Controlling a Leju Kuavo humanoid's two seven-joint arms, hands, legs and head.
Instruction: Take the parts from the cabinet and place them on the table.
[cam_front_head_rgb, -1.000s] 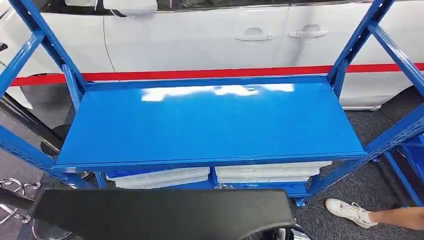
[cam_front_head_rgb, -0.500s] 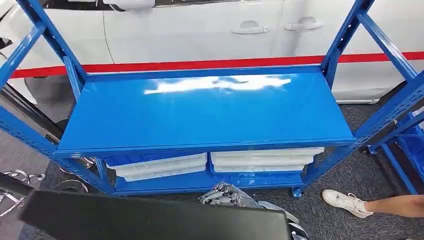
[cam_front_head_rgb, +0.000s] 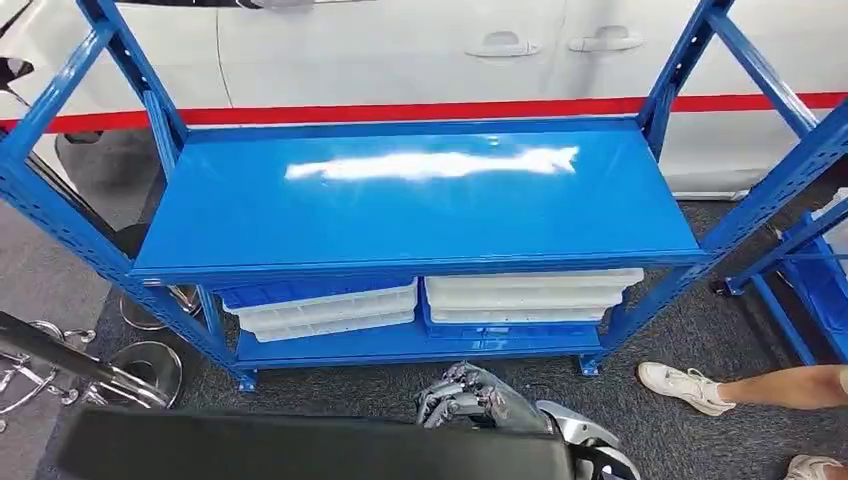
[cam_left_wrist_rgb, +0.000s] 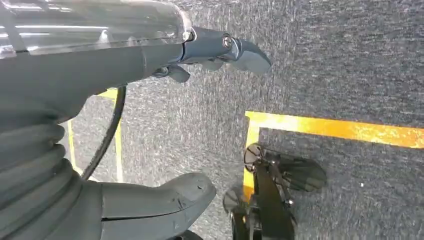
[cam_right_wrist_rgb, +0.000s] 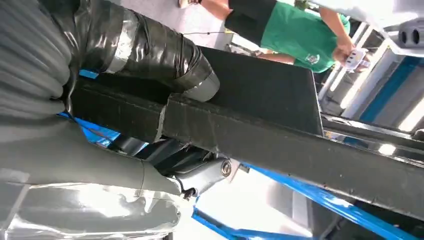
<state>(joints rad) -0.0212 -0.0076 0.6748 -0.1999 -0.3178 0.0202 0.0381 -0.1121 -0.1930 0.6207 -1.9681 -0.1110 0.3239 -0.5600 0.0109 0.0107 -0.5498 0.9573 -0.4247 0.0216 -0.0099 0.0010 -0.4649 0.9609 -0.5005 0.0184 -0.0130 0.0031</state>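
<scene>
A long flat black part (cam_front_head_rgb: 300, 445) lies across the bottom of the head view, in front of the blue cabinet (cam_front_head_rgb: 420, 200). My right hand (cam_front_head_rgb: 468, 396) holds it at its right end. In the right wrist view the taped thumb (cam_right_wrist_rgb: 160, 50) presses on one face of the black part (cam_right_wrist_rgb: 260, 115) and the fingers (cam_right_wrist_rgb: 200, 177) curl under the other. The cabinet's top shelf is bare. White trays (cam_front_head_rgb: 530, 295) and a blue bin (cam_front_head_rgb: 300, 291) sit on its bottom shelf. My left hand (cam_left_wrist_rgb: 100, 65) hangs over the grey floor with fingers apart and holds nothing.
A white car with a red stripe (cam_front_head_rgb: 400, 110) stands behind the cabinet. A person's leg and white shoe (cam_front_head_rgb: 690, 388) are at the right, beside another blue rack (cam_front_head_rgb: 810, 290). Chrome stool bases (cam_front_head_rgb: 150, 365) stand at the left. A person in green (cam_right_wrist_rgb: 295, 30) stands behind me.
The camera has drawn back and tipped down, so the cabinet sits higher in the picture. My right hand has come into view at the black part's right end.
</scene>
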